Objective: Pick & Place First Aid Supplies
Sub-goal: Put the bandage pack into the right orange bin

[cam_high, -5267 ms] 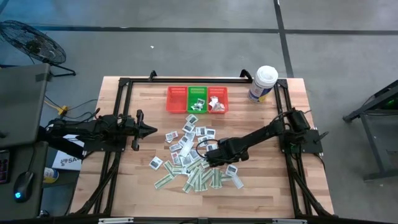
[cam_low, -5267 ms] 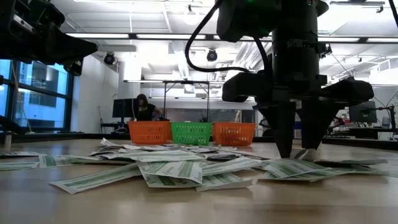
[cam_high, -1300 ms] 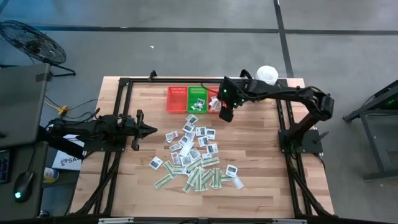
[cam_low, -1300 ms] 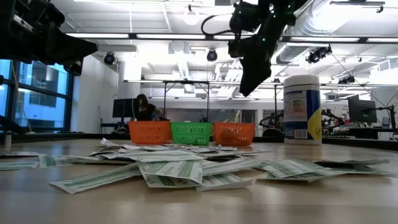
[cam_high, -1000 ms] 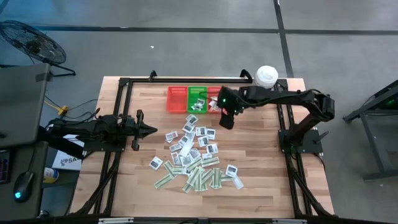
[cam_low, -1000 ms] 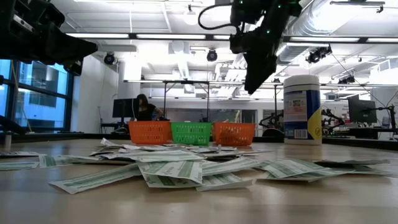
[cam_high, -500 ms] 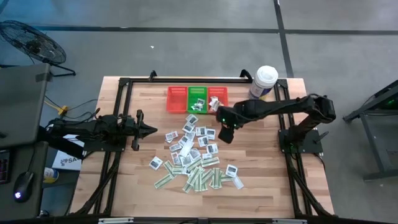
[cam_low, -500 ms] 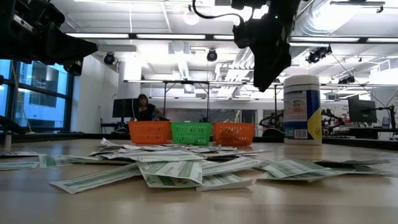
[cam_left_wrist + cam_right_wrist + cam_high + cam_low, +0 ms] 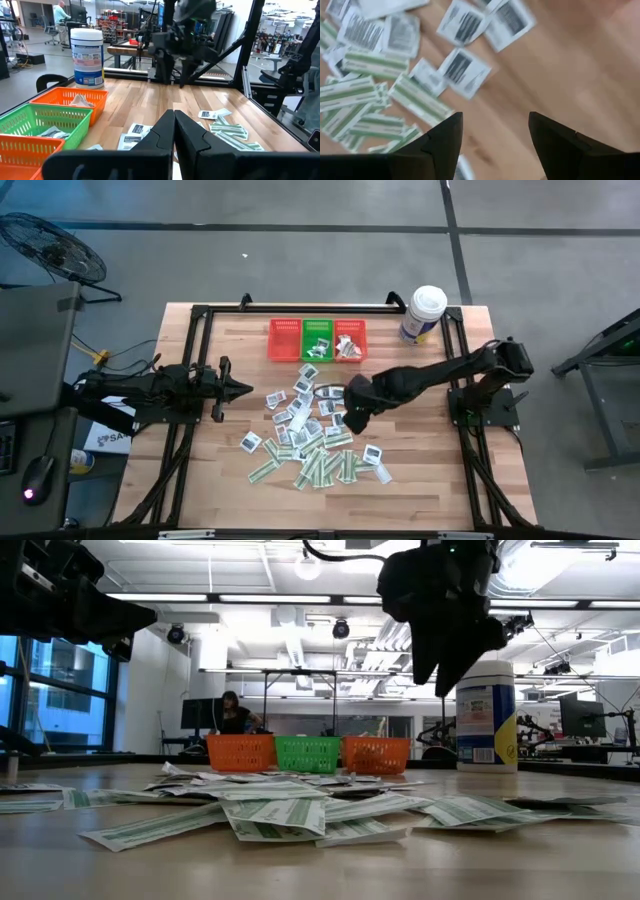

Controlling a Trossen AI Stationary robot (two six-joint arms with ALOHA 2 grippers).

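Two arms share your wooden table [image 9: 420,480], and only one is working. Your left arm lies parked along the table's left side, its left gripper [image 9: 243,388] pinched shut with nothing in it and pointing toward the middle. Your right arm reaches in from the right post, and its right gripper [image 9: 352,420] hangs above the right edge of the scatter with the fingers spread wide and nothing between them — the right wrist view looks straight down past the two dark fingers [image 9: 442,142] onto paper and bare wood. At the back edge sit three small mesh baskets in a row: the red basket [image 9: 284,340], the green basket [image 9: 318,340] and the orange basket [image 9: 351,340], the last two already holding a few packets. A white tub [image 9: 423,313] stands near the back right corner, well apart from the work. The first aid supplies [image 9: 308,430] lie loose across the table's centre, dozens of them, squarish white packets toward the back and green-and-white strips [image 9: 415,100] toward the front, many overlapping. You look to be at the reach step of another pick, with most of the pile not yet sorted. Your next move likely calls for choosing one packet lying clear of its neighbours — the overlapped ones could come up in pairs — then lowering straight down and closing on its edge.
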